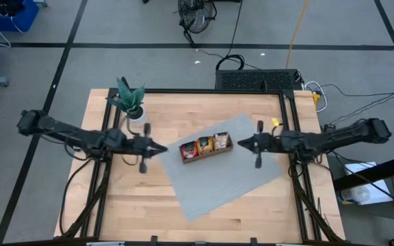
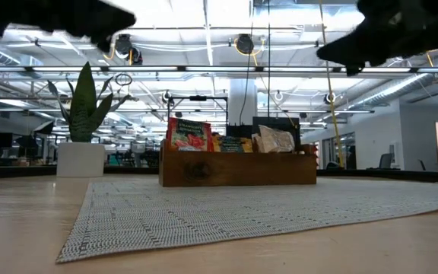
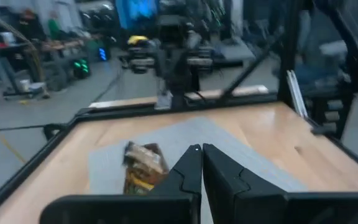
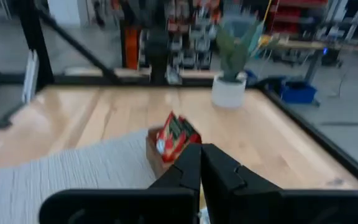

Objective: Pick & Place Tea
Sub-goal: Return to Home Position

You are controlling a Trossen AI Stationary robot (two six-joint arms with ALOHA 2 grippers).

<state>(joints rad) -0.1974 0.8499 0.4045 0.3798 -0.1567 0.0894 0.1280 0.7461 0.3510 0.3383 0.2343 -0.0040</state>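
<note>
On the grey mat (image 1: 214, 184), the tea (image 1: 206, 145) looks light and bendy; pinch a top edge. Left gripper (image 1: 161, 148) and right gripper (image 1: 241, 143) are closed, empty.

Red, orange-yellow and pale tea packets (image 1: 204, 145), brown wooden tray (image 2: 238, 172), grey woven mat (image 1: 217, 186), pale wood counter (image 1: 141, 206), green plant (image 1: 127, 94), white pot (image 2: 80, 160).

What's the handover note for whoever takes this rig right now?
Left claw: shut, empty, raised above the table to the left of the wooden organizer.
Right claw: shut, empty, raised on the organizer's right.
Tea: red, orange-yellow and pale sachets stand in the organizer, which sits on the grey mat. No sachet shows outside it.
Done: sorting, it seems.
To do: probably just parking both arms.
</note>
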